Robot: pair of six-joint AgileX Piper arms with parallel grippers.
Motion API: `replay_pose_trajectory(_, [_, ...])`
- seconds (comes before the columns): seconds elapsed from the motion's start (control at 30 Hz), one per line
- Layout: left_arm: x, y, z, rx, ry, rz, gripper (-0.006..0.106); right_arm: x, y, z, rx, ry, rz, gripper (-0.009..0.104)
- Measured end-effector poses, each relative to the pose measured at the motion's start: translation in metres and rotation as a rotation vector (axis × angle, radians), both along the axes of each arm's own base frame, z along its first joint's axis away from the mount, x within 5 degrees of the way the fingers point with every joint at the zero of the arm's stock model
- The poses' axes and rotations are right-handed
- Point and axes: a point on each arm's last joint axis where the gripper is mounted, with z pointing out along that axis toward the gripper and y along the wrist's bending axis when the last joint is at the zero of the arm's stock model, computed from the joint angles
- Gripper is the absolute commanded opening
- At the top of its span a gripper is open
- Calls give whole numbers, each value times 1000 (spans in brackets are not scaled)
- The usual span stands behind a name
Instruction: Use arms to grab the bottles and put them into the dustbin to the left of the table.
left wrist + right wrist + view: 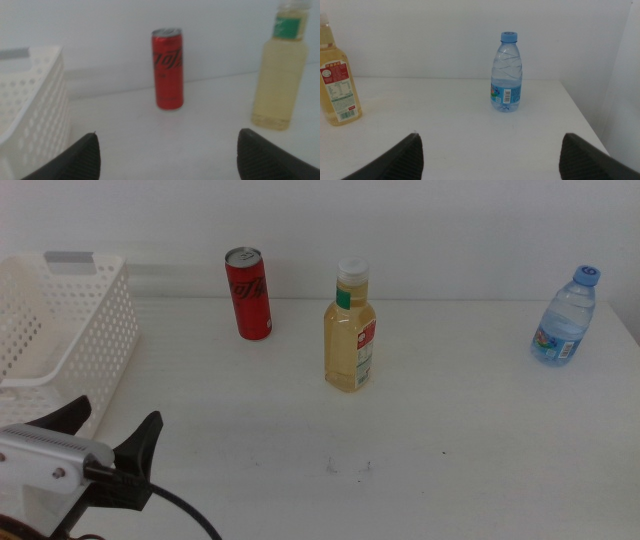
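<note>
- While nothing is yet in a grip, I'm at the very first step: the can and both bottles stand on the bench [420,470] and the dustbin [70,320] holds none of them that I can see.
- Left claw [110,435] sits low at the near left of the middle view, just beside the dustbin's near corner, jaws spread wide and empty.
- Through the left wrist view I'm looking straight at the cola can [168,69], framed between my two jaw tips but well ahead of them; it looks like my first target.
- Cola can: slim, red, upright, silver top, standing at the back of the bench between the dustbin and the yellow bottle [350,330], apart from both.
- Yellow bottle: upright near the bench's middle, white cap, green neck band, red-and-white label, pale yellow liquid nearly to the shoulder.
- Water bottle [566,317]: small, clear, blue cap, upright, far right, near the bench's edge.
- Right claw [490,155] is out of the middle view; its own camera shows jaws spread, empty, facing the water bottle from well back.
- Next move, as I judge it: push the left claw forward, keep it level, centre the can between the jaws, then close gently; a slim can could tip if one jaw touches first.
- Dustbin: white, perforated sides, grey strip on its rim, at the bench's left.
</note>
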Motion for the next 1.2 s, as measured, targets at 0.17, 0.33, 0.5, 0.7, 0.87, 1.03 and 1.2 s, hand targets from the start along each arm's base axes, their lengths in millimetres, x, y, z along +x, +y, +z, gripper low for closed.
replay_pose_trajectory(0.17, [-1,-3,3,3,-35,-35,94,0,0,0,-2,0,0,93])
replay_pose_trajectory(0.33, [4,-4,2,15,2,-38,94,0,0,0,-2,0,0,93])
replay_pose_trajectory(0.5, [29,-11,7,50,36,-69,94,0,0,0,-2,0,0,93])
replay_pose_trajectory(0.7, [78,-23,10,59,68,-114,94,0,0,0,-2,0,0,93])
replay_pose_trajectory(0.87, [124,-32,-4,22,93,-118,94,0,0,0,-2,0,0,93])
replay_pose_trajectory(1.03, [171,-41,-25,-9,104,-125,94,0,0,0,-2,0,0,93])
replay_pose_trajectory(1.2, [213,-53,-43,-23,109,-134,94,0,0,0,-2,0,0,93])
